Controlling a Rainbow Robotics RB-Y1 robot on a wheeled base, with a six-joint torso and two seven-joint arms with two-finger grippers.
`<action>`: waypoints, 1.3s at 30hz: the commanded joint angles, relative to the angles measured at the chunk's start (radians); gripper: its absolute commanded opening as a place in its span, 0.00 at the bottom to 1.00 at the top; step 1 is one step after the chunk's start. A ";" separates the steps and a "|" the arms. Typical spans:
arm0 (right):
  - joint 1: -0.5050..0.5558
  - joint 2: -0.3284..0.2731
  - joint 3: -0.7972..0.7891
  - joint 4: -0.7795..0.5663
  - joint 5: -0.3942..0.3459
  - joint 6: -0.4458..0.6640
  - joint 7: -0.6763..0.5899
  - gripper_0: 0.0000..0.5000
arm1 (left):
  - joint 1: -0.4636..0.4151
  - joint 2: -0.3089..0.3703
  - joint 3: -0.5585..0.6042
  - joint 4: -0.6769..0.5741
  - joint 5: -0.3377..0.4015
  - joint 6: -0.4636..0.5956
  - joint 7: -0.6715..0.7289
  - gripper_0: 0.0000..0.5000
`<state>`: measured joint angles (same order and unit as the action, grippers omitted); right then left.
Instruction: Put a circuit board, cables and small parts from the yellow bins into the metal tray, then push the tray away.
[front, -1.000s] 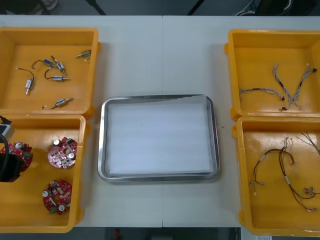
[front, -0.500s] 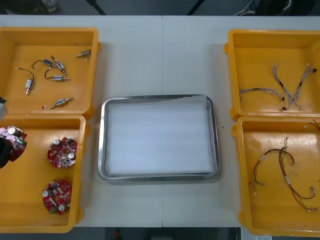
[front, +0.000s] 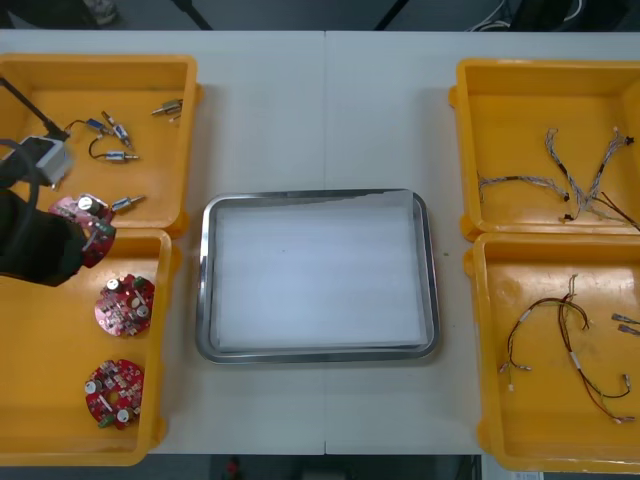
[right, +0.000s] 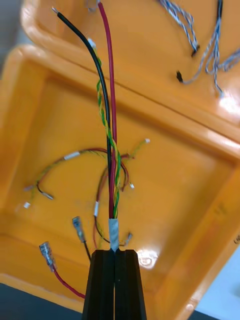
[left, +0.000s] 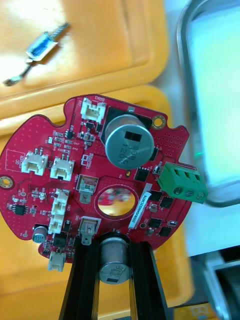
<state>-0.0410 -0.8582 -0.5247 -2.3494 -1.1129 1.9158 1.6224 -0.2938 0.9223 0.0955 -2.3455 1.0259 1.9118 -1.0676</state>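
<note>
My left gripper is shut on a round red circuit board and holds it above the wall between the two left yellow bins. In the left wrist view the fingers clamp a metal cylinder at the edge of the board, and the metal tray lies just beyond. My right gripper is shut on a red, black and yellow-green cable, which hangs over the near right bin. Its loose ends show at the right edge. The tray, white inside, sits at the table's middle.
Two more boards lie in the near left bin. Small metal parts are in the far left bin. Blue and white cables lie in the far right bin, and a red and yellow cable in the near right bin.
My left gripper has lifted the board out of the near left bin and carried it toward the far bin and the tray. One cable has risen out of the near right bin.
</note>
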 joint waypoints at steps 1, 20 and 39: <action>-0.080 -0.050 -0.015 -0.028 -0.059 0.004 -0.038 0.00 | -0.136 0.038 -0.168 -0.058 0.009 0.008 0.190 0.00; -0.109 -0.154 0.137 -0.140 -0.061 0.004 -0.065 0.00 | -0.321 -0.152 -0.573 0.029 -0.158 -0.014 0.307 0.00; -0.114 -0.168 0.190 -0.205 -0.024 0.004 -0.050 0.00 | -0.343 -0.264 -0.879 0.258 -0.363 -0.264 0.345 0.00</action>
<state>-0.1321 -0.9882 -0.3497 -2.5300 -1.1373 1.9167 1.5791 -0.5981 0.6828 -0.7417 -2.1069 0.6929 1.6838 -0.7633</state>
